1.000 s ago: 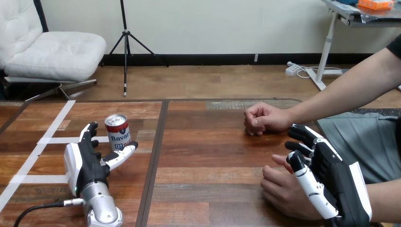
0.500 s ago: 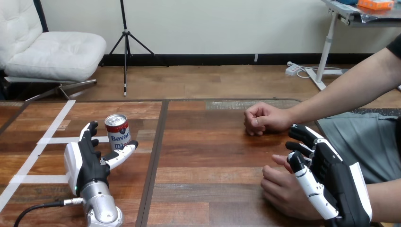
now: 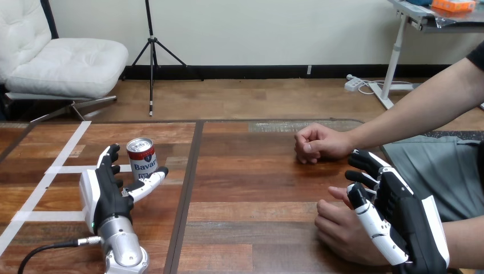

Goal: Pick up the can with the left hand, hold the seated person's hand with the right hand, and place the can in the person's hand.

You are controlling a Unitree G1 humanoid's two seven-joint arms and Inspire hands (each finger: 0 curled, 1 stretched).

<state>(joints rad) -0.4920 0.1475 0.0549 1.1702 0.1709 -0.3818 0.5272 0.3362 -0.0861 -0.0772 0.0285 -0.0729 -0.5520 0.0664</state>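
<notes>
Beside the can (image 3: pixel 142 160), left hand (image 3: pixel 106 197), fingers (image 3: pixel 108 158) straight

Just ahead of the left hand's (image 3: pixel 105 194) thumb, the can (image 3: pixel 142 158) is showing a smooth metal wall under a glossy printed coat, and its bare silver lid is gleaming. The left hand itself is wearing glossy white plastic shells over matt black parts. The forearm (image 3: pixel 121 248) behind it is shining as smooth silver metal. Under both hands the table (image 3: pixel 251 171) is showing dark wood planks with clear grain and a soft satin sheen. Strips of matt white tape (image 3: pixel 64 151) are lying flat on the wood to the outer side of the left hand. The right hand (image 3: pixel 399 211) is showing the same glossy white shells over matt black plastic.
</notes>
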